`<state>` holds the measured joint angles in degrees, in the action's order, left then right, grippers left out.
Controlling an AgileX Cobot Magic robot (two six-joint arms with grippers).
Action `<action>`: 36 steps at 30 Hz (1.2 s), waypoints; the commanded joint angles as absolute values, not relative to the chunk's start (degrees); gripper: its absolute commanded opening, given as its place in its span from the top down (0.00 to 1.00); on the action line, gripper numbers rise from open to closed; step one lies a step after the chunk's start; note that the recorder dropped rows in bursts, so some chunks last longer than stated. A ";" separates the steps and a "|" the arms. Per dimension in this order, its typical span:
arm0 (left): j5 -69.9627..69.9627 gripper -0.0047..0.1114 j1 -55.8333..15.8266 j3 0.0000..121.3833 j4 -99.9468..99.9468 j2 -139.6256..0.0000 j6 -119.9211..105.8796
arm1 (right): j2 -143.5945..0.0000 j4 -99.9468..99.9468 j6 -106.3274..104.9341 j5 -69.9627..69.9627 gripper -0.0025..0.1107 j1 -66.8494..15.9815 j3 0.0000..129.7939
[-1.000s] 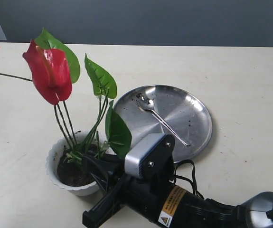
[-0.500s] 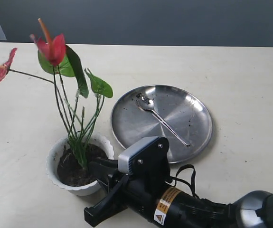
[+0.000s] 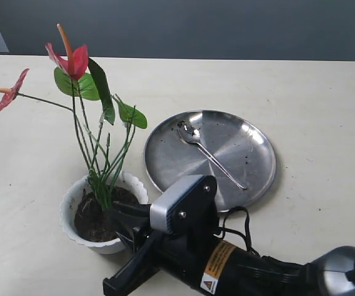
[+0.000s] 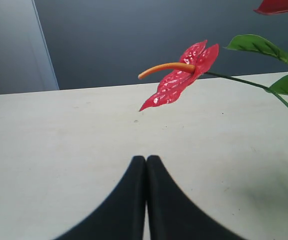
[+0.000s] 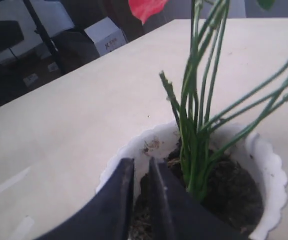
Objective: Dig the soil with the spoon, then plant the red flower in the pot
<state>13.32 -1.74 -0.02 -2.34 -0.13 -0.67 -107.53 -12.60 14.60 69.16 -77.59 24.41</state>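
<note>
The tabletop [image 3: 313,86] is stretching pale and wide under everything I am working over. My right arm [image 3: 239,265] is lying low across its near edge, reaching toward the pot. A plate [image 3: 251,163] is sitting on the tabletop just beside the pot, and the spoon [image 3: 209,155] is lying on it, bowl toward the far side, with dark crumbs clinging to the bowl.

The flower [image 3: 72,61] is standing upright in the pot [image 3: 72,203], its green stems [image 5: 196,125] bunching together and sinking into the soil [image 3: 94,222]. One bloom is pointing up above the leaves, and the other [image 4: 181,75] is leaning out sideways on a long stem, away from the plate.

My right claw [image 5: 138,172] is resting at the pot's wavy rim, its tips over the soil just beside the stems; the jaws are standing narrow, with only a thin slit between them and nothing in it. The stems are rising free, close to the claw, not pinched.

My left claw [image 4: 146,165] is hanging over bare tabletop, well apart from the pot, with its jaws pressed together and holding nothing.
</note>
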 commanded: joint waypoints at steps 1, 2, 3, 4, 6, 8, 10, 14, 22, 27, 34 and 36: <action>13.31 0.96 -1.84 0.00 -2.48 0.00 -0.54 | -97.61 -18.09 3.05 64.53 0.89 -77.67 22.74; 13.31 0.96 -1.84 0.00 -2.48 0.00 -0.54 | -91.55 -21.93 -3.76 51.58 0.99 -77.01 23.14; 13.31 0.96 -1.84 0.00 -2.48 0.00 -0.54 | -88.23 -24.60 -8.52 44.34 0.98 -76.44 23.58; 13.31 0.96 -1.84 0.00 -2.48 0.00 -0.54 | -82.29 -30.75 -18.41 34.86 0.98 -75.37 23.77; 13.31 0.96 -1.84 0.00 -2.48 0.00 -0.54 | -74.53 -42.96 -30.52 26.76 0.98 -73.25 23.77; 13.31 0.96 -1.84 0.00 -2.48 0.00 -0.54 | -66.29 -54.75 -42.71 20.29 0.98 -69.37 23.77; 13.31 0.96 -1.84 0.00 -2.48 0.00 -0.54 | -59.42 -64.92 -55.48 18.64 0.98 -64.85 23.77; 13.31 0.96 -1.84 0.00 -2.48 0.00 -0.54 | -50.35 -79.14 -66.80 37.72 0.98 -61.97 23.77; 13.31 0.96 -1.84 0.00 -2.48 0.00 -0.54 | -47.60 -80.04 -66.80 65.93 0.98 -61.97 23.77; 13.31 0.96 -1.84 0.00 -2.48 0.00 -0.54 | -47.60 -80.04 -66.80 67.78 0.98 -61.97 23.77; 13.31 0.96 -1.84 0.00 -2.48 0.00 -0.54 | -41.95 -80.13 -66.80 59.83 0.98 -55.81 23.66; 13.31 0.96 -1.84 0.00 -2.48 0.00 -0.54 | -38.55 -80.11 -66.80 54.28 0.98 -49.75 23.32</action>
<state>13.32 -1.74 -0.02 -2.34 -0.13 -0.67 -42.11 -80.33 -66.36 59.89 -55.91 23.60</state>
